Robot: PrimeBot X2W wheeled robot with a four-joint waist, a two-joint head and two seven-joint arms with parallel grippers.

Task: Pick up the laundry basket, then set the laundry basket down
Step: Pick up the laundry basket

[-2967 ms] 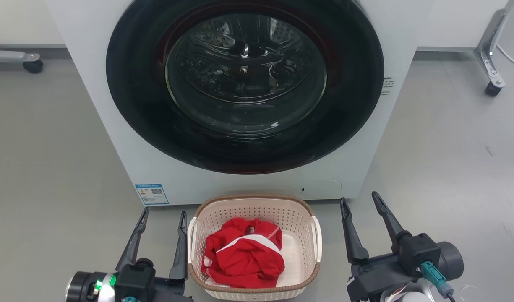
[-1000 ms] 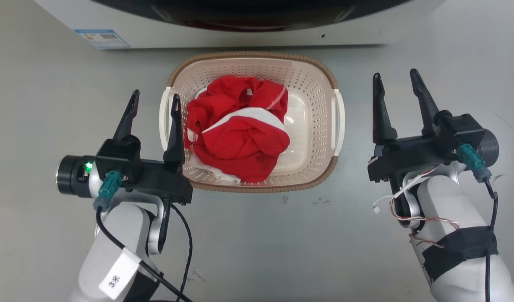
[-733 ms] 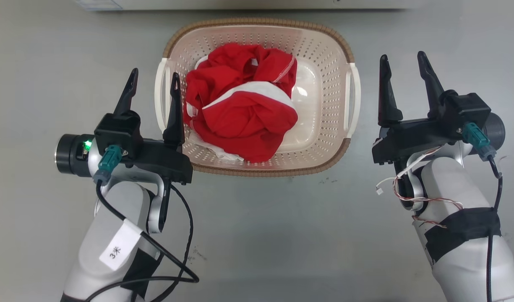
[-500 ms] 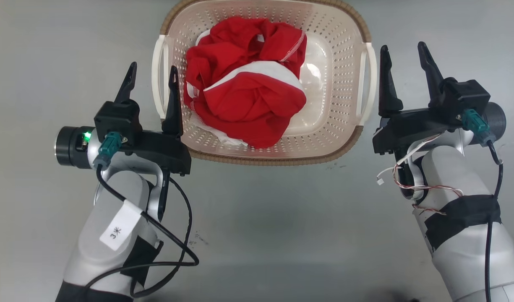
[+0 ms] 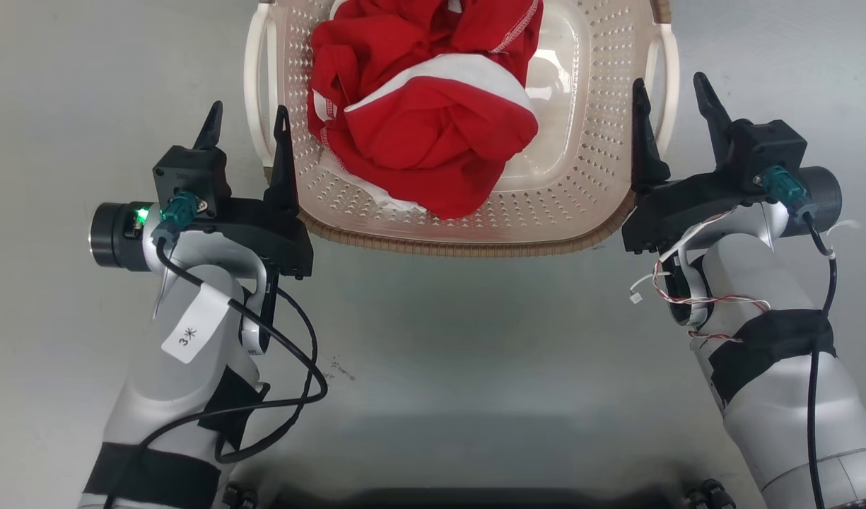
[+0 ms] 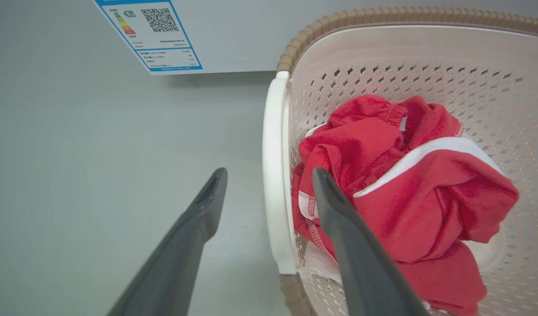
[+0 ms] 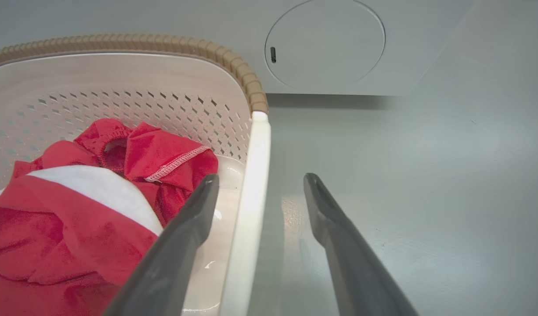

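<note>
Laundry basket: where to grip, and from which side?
Grip the laundry basket by its white left handle and right handle, coming down from above at each end. Each bar stands off the perforated wall; the left gripper and right gripper straddle them, jaws open.

Cream perforated basket [image 5: 581, 184] — brown rim

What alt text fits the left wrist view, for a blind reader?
The open left claw straddles the white side handle of the laundry basket, one finger outside, one inside beside a red and white garment. A blue label shows beyond.
</note>
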